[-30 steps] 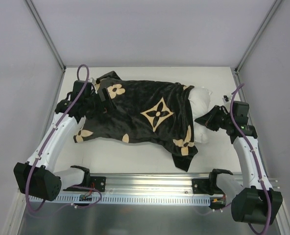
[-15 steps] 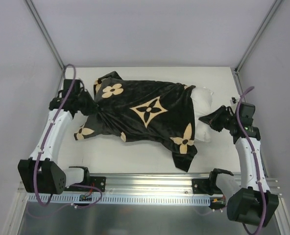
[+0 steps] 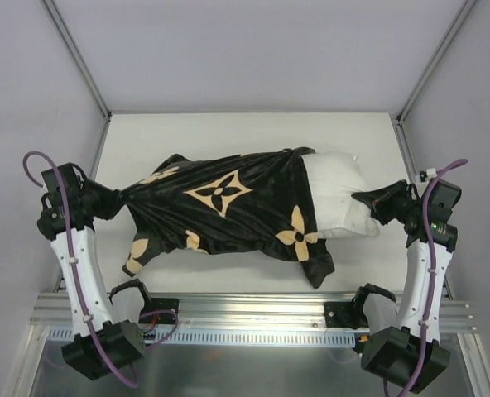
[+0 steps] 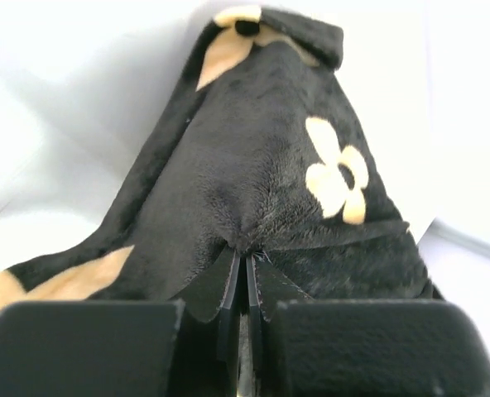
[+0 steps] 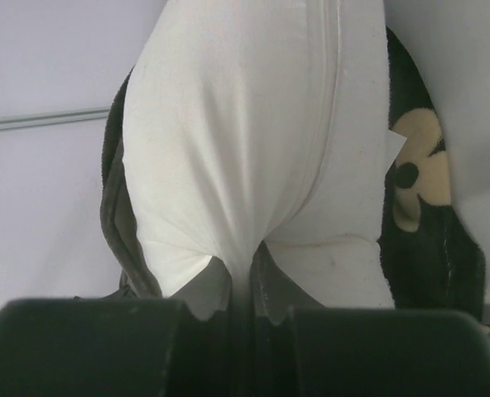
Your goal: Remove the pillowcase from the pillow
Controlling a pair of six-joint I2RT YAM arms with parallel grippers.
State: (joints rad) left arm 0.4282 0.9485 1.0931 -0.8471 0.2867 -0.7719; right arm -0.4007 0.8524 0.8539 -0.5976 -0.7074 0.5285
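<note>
The black pillowcase (image 3: 220, 211) with tan flower prints lies stretched across the table, still covering the left part of the white pillow (image 3: 338, 198). My left gripper (image 3: 112, 201) is shut on the pillowcase's gathered left end; the left wrist view shows the black fabric (image 4: 261, 174) pinched between its fingers (image 4: 228, 281). Over on the right, my right gripper (image 3: 369, 198) is shut on the pillow's bare end, and the right wrist view shows white cloth (image 5: 245, 149) bunched into its jaws. A corner of the pillowcase (image 5: 419, 182) shows at that view's right.
The white table (image 3: 245, 132) is bounded by metal frame posts (image 3: 79, 62) at the back corners and a rail (image 3: 253, 310) along the near edge. Both arms stand out near the table's side edges.
My left gripper has shut on the pillowcase and pulled it left, while the right gripper drew the pillow right. More white pillow now shows.
</note>
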